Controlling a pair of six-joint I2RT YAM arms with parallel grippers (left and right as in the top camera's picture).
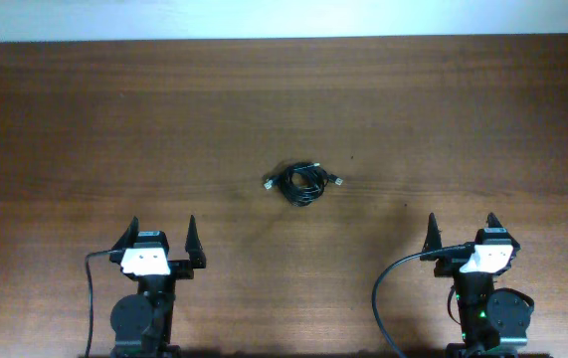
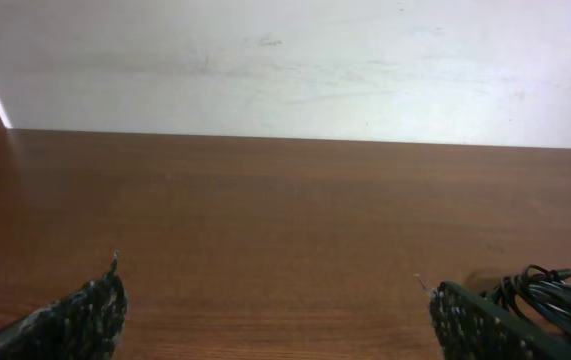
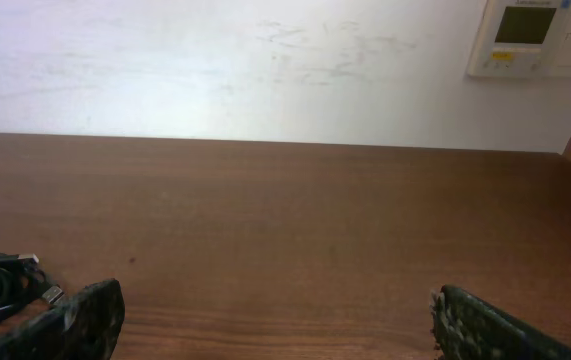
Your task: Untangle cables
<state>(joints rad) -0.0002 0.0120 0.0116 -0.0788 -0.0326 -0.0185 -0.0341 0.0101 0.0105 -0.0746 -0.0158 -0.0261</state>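
Note:
A small knot of black cables (image 1: 303,182) with silver plug ends lies on the brown wooden table near the middle. It also shows at the lower right of the left wrist view (image 2: 550,296) and at the lower left of the right wrist view (image 3: 0,287). My left gripper (image 1: 161,236) is open and empty at the near left, well short of the cables; its fingers frame bare wood (image 2: 270,290). My right gripper (image 1: 463,229) is open and empty at the near right (image 3: 275,300).
The wooden table (image 1: 85,129) runs back to a white wall (image 2: 285,60). A wall-mounted control panel (image 3: 535,35) shows at the upper right of the right wrist view. Each arm's own black cable (image 1: 388,298) trails beside its base.

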